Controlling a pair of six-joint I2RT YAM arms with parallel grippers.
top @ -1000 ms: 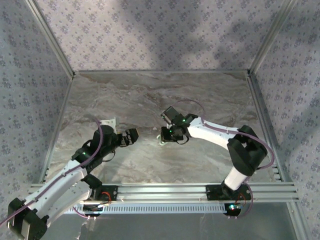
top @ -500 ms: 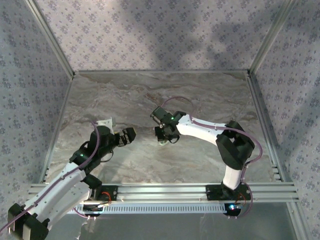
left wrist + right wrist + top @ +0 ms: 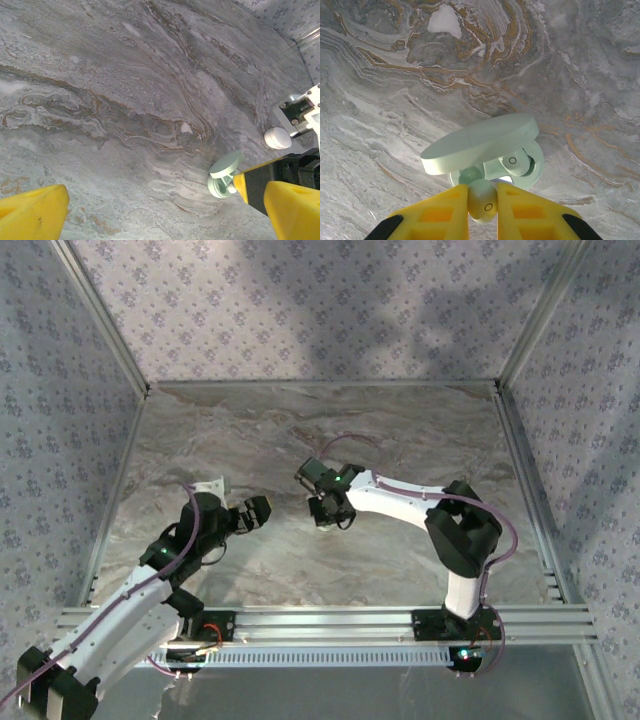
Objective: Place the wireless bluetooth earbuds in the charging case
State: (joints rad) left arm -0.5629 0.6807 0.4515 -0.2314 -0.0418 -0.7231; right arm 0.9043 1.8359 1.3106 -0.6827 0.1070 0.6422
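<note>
The right gripper pinches one earbud between its yellow fingers, just above the near rim of the open charging case. A second earbud sits in the case's right well. The held bud likely needs lowering squarely into the free-looking well beside it, clear of the tilted lid, before release. The left gripper hangs wide open near the case.

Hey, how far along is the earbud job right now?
Done: one earbud sits in the open charging case. In hand: the right gripper pinches the second earbud right at the case's near rim. Still to do: seat it and let go. The left gripper hangs open, holding nothing.
</note>
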